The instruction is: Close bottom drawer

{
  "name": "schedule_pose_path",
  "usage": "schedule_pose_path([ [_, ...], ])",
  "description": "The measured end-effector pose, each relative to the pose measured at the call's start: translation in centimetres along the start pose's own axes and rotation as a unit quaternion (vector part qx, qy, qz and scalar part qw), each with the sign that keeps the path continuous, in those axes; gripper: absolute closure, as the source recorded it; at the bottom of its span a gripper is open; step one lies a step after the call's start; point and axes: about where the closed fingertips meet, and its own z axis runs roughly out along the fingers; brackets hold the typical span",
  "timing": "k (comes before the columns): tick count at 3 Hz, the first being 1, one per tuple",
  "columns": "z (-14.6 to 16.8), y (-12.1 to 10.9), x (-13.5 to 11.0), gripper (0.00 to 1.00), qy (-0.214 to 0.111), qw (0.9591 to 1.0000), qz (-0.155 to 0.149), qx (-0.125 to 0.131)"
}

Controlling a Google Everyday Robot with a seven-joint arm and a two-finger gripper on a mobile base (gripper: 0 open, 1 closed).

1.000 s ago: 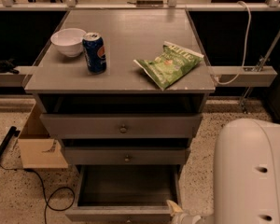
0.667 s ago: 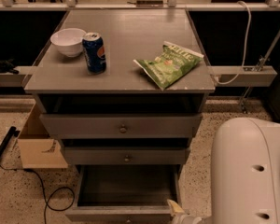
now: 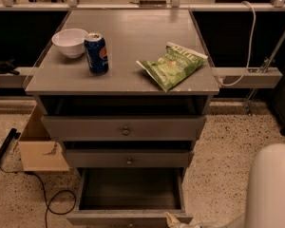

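The bottom drawer (image 3: 130,190) of the grey cabinet is pulled far out, and its deep dark box is empty. Its flat front edge (image 3: 118,218) runs along the bottom of the camera view; the knob is cut off below the frame. My gripper (image 3: 177,220) shows only as a pale tip at the right end of that front edge, touching or just above it. The white arm housing (image 3: 271,189) fills the lower right corner.
The two upper drawers (image 3: 126,130) stand slightly out. On the cabinet top (image 3: 133,37) sit a white bowl (image 3: 69,42), a blue soda can (image 3: 96,52) and a green chip bag (image 3: 173,64). A cardboard box (image 3: 40,148) and black cables (image 3: 50,198) lie on the floor at left.
The white arm housing has drawn back toward the lower right corner and covers less of the view. The drawer and the things on top have not visibly moved.
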Motion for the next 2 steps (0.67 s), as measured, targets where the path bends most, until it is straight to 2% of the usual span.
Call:
schedule_pose_path([
  [1,1.86,2.30,-2.64,0.00,-0.059,0.9975,0.032,-0.025],
  [2,2.14,2.41,-3.51,0.00,-0.087,0.9949,0.027,-0.043],
])
